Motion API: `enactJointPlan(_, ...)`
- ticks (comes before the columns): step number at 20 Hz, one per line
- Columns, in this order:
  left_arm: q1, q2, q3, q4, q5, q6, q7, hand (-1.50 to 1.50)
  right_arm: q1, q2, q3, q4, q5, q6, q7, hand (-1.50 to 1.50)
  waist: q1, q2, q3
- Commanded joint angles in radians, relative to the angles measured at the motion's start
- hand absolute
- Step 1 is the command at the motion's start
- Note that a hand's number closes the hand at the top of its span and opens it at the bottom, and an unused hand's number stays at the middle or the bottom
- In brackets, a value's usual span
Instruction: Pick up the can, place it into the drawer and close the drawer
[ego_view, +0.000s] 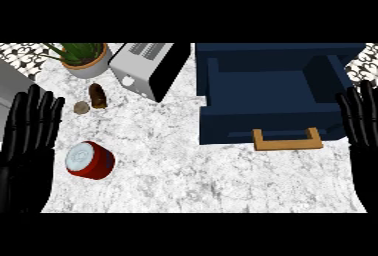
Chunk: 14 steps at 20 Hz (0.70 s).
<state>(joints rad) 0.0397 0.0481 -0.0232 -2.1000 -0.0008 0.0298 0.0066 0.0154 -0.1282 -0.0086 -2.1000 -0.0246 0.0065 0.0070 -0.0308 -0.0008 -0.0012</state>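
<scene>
Nothing is grasped yet. Left hand (26, 160) is seen at the left edge, right hand (363, 160) at the right edge; both are held flat with fingers straight and upward, empty.

Can (90, 160) is found on the counter (207, 185), just beside the left hand, its silver end tipped toward the view; whether it lies on its side cannot be told.

Drawer (229, 132) is pulled open, handle (288, 139) facing forward, well apart from the can, nearer the right hand.

Risks:
- can is likely nudged and rolled off by a fingertip if approached off-centre; round wall;
- long carry across the counter is needed; slip is possible if the can is pinched near one end;
- front wall may be clipped if the can is lowered too early;
- closing may be blocked if the can is left proud of the rim.
</scene>
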Motion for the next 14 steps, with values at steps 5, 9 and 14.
enactJointPlan(5, 0.094, -0.047, 0.067, -0.098, -0.231, 0.255, 0.044, -1.5, 0.052, 0.045, -0.005, -0.015, -0.005, -0.023, -0.047, -1.5, 0.038, -0.003, 0.003)
enactJointPlan(9, 0.21, -0.048, 0.111, -0.045, -0.176, 0.48, 0.242, -1.5, 0.078, 0.039, -0.054, 0.032, -0.016, -0.073, 0.145, -1.5, 0.046, 0.002, 0.001)
enactJointPlan(14, 0.249, -0.048, -0.019, -0.14, -0.3, 0.618, 0.39, -1.5, 0.084, 0.035, -0.051, 0.019, -0.001, -0.077, 0.188, -1.5, 0.031, 0.0, 0.002)
